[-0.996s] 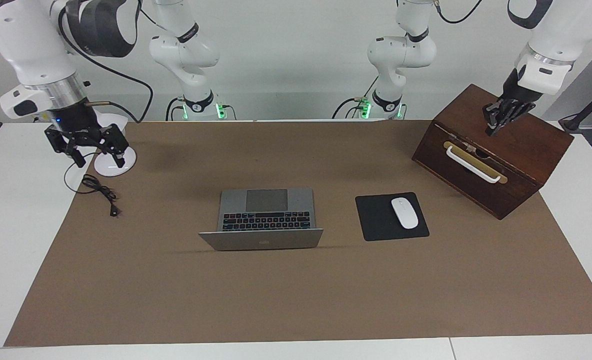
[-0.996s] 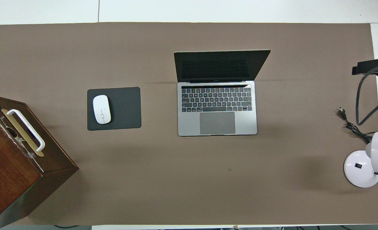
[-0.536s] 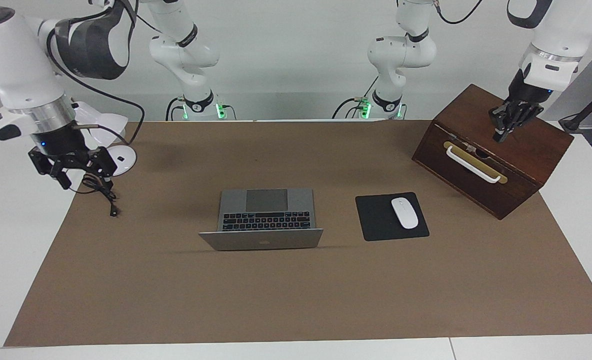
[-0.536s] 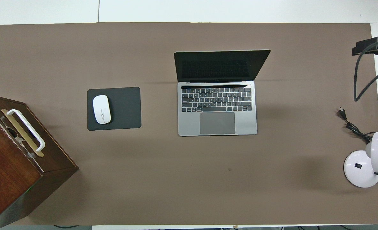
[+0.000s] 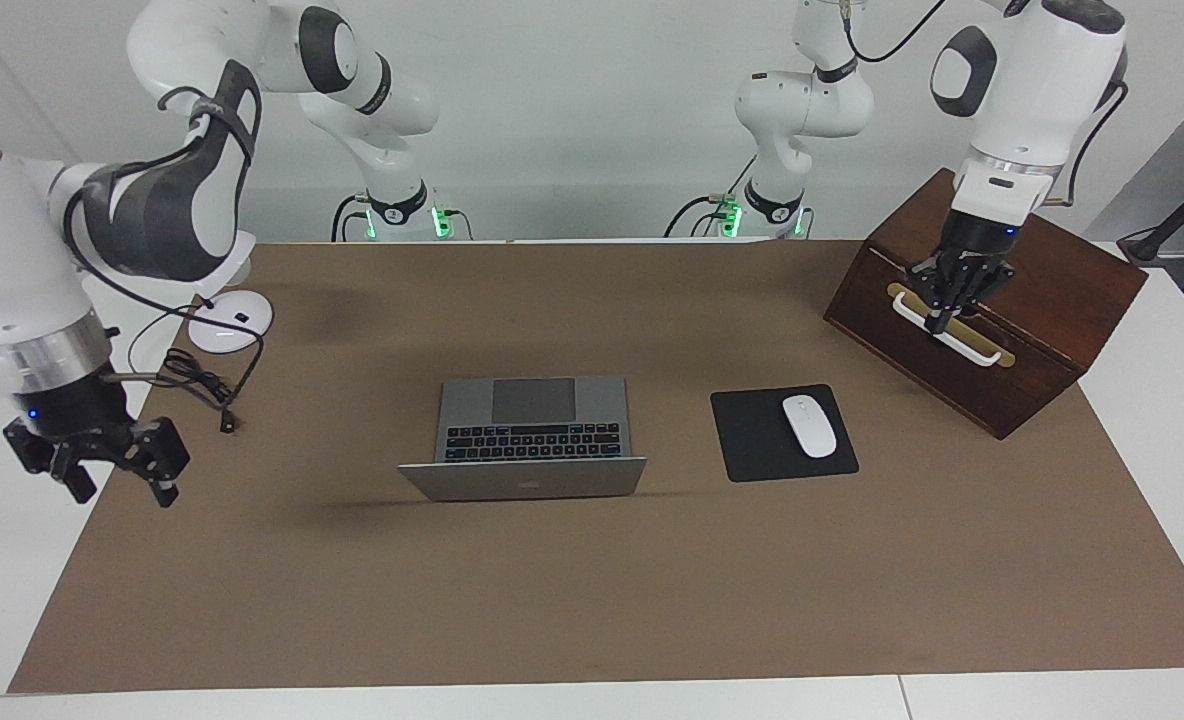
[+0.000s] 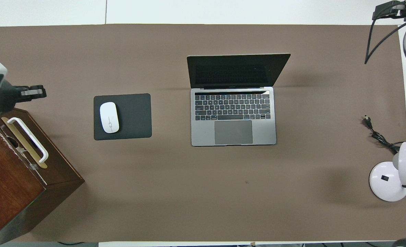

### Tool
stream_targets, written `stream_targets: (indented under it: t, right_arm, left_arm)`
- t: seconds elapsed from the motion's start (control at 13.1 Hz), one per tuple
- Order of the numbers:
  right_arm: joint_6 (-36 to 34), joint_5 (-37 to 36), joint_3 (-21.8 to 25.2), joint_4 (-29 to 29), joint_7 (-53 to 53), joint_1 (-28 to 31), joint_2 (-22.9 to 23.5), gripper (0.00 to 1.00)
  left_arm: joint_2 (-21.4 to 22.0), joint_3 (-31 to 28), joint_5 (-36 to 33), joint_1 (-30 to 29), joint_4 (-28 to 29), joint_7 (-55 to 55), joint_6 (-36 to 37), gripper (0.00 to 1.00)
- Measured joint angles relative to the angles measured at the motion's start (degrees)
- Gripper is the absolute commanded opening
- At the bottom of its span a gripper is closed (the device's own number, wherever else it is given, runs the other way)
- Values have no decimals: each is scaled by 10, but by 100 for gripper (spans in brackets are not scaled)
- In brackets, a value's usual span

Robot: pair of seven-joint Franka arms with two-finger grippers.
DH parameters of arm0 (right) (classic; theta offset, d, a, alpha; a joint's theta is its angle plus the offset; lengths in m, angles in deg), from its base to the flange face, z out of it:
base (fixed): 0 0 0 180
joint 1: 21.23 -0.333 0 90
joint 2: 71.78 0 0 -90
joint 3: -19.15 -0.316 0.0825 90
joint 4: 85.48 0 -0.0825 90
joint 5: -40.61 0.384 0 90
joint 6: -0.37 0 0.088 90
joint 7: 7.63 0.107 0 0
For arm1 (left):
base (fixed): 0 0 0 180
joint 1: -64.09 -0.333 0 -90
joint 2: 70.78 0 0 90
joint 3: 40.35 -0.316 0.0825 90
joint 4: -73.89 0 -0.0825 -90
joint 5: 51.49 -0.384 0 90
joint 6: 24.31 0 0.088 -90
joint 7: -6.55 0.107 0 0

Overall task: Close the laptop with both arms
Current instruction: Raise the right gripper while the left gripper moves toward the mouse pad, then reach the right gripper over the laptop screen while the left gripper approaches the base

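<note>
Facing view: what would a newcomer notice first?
The open laptop in the middle of the brown mat, lid up, screen toward the robots. Then both arms out wide of it: the right gripper open over the mat's edge at its own end, the left gripper over the mat beside the wooden box.

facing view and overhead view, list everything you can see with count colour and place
laptop: 1, silver-grey, open, mid-table
mouse pad: 1, black, beside the laptop toward the left arm's end
mouse: 1, white, on the mouse pad
wooden box: 1, dark brown with white handle, left arm's end
desk lamp: 1, white, right arm's end
cable: 1, black, by the lamp
table mat: 1, brown, under everything
left gripper: 1, black, over the mat beside the box
right gripper: 1, black, jaws open, over the mat's edge
</note>
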Motion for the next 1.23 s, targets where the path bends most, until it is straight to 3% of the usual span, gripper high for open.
stream_targets:
  t: [0.08,0.23,0.31,0.46,0.84,1.23]
  right_arm:
    - [30,0,-1,-15,0,-1,25,61]
    - [78,0,-4,-51,0,-4,76,16]
    - [99,0,-4,-66,0,-9,98,0]
    - [115,-2,-4,-83,0,-19,124,0]
    - [112,-35,-4,-97,9,-48,129,0]
    - [67,-43,30,-104,145,-151,129,0]
  left_arm:
    - [15,0,0,13,39,0,-45,0]
    - [43,2,0,42,111,-2,-125,0]
    - [52,2,0,54,141,-4,-161,0]
    - [61,3,0,69,186,-6,-225,0]
    - [52,3,0,111,272,-10,-375,0]
    - [-48,3,0,176,308,-59,-561,0]
